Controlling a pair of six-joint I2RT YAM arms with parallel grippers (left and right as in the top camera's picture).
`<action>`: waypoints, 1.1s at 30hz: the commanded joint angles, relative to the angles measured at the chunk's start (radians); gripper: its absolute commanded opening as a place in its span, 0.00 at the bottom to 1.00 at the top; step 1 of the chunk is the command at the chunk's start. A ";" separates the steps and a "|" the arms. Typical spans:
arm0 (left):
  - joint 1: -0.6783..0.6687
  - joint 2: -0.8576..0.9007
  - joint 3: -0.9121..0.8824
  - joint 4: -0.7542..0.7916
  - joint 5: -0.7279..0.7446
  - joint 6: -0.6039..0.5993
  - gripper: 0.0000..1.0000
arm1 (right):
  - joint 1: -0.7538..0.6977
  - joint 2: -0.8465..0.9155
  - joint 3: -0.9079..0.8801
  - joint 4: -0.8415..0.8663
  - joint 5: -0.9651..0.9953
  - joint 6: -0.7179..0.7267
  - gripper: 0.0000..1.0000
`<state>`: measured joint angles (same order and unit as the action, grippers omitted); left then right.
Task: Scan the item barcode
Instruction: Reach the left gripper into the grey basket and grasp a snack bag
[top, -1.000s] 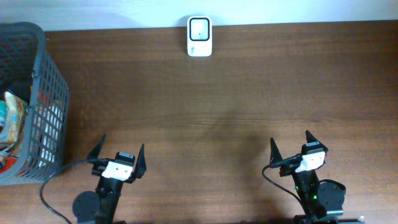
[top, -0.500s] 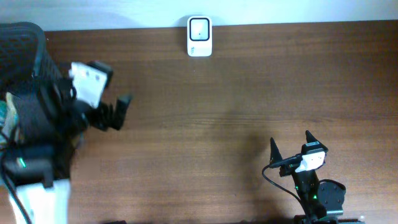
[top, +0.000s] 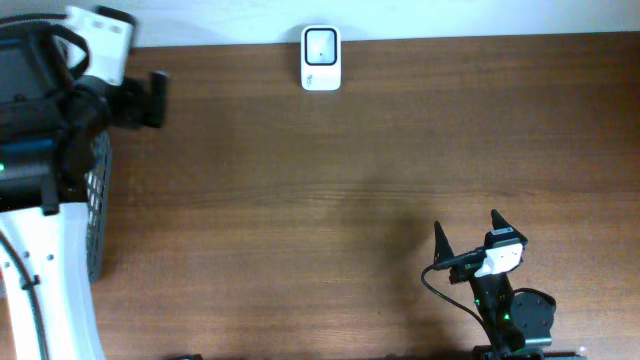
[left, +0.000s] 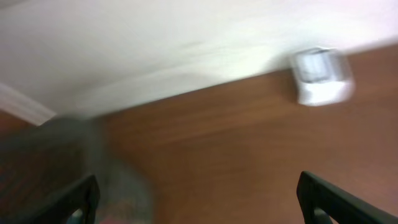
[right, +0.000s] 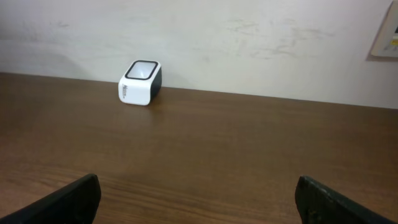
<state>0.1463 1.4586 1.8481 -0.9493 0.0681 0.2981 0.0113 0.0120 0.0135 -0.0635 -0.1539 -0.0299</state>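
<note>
The white barcode scanner (top: 321, 58) stands at the table's far edge against the wall; the right wrist view shows the scanner (right: 140, 82) far ahead on the left, and it is a blur (left: 321, 76) in the left wrist view. The item is hidden: my raised left arm covers most of the grey basket (top: 98, 200) at the far left. My left gripper (top: 158, 98) hangs open and empty above the basket's right rim (left: 56, 149), its jaws (left: 202, 199) wide apart. At the front right my right gripper (top: 468, 232) stands open and empty, low over the wood (right: 198, 196).
The brown wooden table (top: 350, 180) ends at a white wall behind the scanner. My left arm's white link (top: 50, 280) reaches up along the left side. A framed plate (right: 387, 31) hangs on the wall at the right.
My left arm has risen from the front left and swung back-left over the basket, still open and now hiding the basket's contents. The right arm has not moved.
</note>
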 joint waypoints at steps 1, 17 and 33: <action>0.163 0.043 0.020 0.002 -0.330 -0.195 0.94 | 0.008 -0.006 -0.008 -0.002 0.009 0.005 0.99; 0.467 0.475 -0.003 -0.027 -0.204 -0.089 0.88 | 0.008 -0.006 -0.008 -0.002 0.008 0.005 0.99; 0.510 0.757 -0.003 0.193 -0.258 0.063 0.70 | 0.008 -0.006 -0.008 -0.002 0.009 0.005 0.99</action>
<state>0.6510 2.1899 1.8477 -0.7853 -0.1837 0.3317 0.0113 0.0120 0.0135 -0.0635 -0.1539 -0.0296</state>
